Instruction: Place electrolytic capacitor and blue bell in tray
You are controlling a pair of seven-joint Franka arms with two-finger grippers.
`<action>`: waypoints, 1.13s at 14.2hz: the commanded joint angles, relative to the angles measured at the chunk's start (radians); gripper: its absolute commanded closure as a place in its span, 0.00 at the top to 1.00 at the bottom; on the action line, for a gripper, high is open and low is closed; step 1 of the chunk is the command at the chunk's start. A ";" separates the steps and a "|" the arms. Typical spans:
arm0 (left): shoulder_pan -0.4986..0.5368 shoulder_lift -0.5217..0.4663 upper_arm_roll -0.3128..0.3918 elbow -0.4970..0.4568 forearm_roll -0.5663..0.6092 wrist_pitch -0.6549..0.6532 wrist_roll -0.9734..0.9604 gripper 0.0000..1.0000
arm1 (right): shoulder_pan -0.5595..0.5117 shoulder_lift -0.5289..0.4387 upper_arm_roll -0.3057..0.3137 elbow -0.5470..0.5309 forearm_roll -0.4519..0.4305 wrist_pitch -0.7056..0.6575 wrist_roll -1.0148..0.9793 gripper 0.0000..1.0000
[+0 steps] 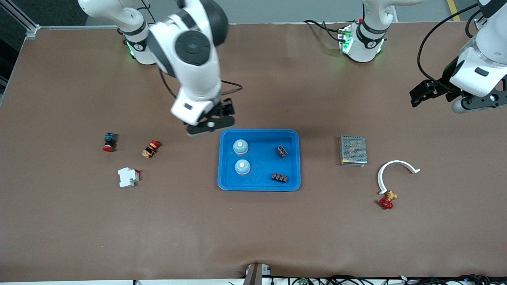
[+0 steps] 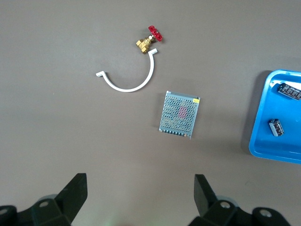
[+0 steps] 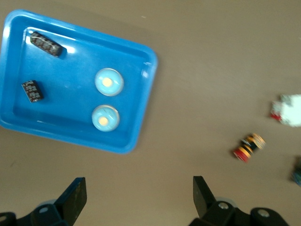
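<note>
Bells and capacitors lie in the tray (image 1: 259, 186), its long axis running between the arms' ends.

Right tool (image 1: 210, 123) gapes empty just beside the tray's rim; left tool (image 1: 443, 97) gapes empty, well apart over bare surface (image 1: 253, 229).

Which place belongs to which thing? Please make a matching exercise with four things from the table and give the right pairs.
Things:
1. blue bells
2. grey mesh box
3. red-handled brass valve
4. white breaker

Places:
A. toward the right arm's end of the table
B. in the blue tray
C. touching one end of the white curved piece
D. between the tray and the white curved piece

Pairs: 1-B, 2-D, 3-C, 4-A
</note>
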 commanded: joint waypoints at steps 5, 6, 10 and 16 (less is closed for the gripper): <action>-0.001 -0.001 0.002 0.019 -0.020 0.000 0.018 1.00 | -0.420 -0.206 0.146 -0.035 0.097 -0.163 -0.201 1.00; -0.001 -0.004 0.002 0.020 -0.019 -0.003 0.017 1.00 | -0.451 -0.218 0.139 -0.035 0.111 -0.195 -0.233 1.00; 0.005 -0.007 0.004 0.030 -0.017 -0.008 0.020 1.00 | -0.454 -0.259 -0.021 -0.041 0.093 -0.275 -0.450 1.00; 0.003 -0.001 0.002 0.039 -0.011 -0.011 0.023 1.00 | -0.462 -0.281 -0.147 -0.112 0.085 -0.203 -0.450 1.00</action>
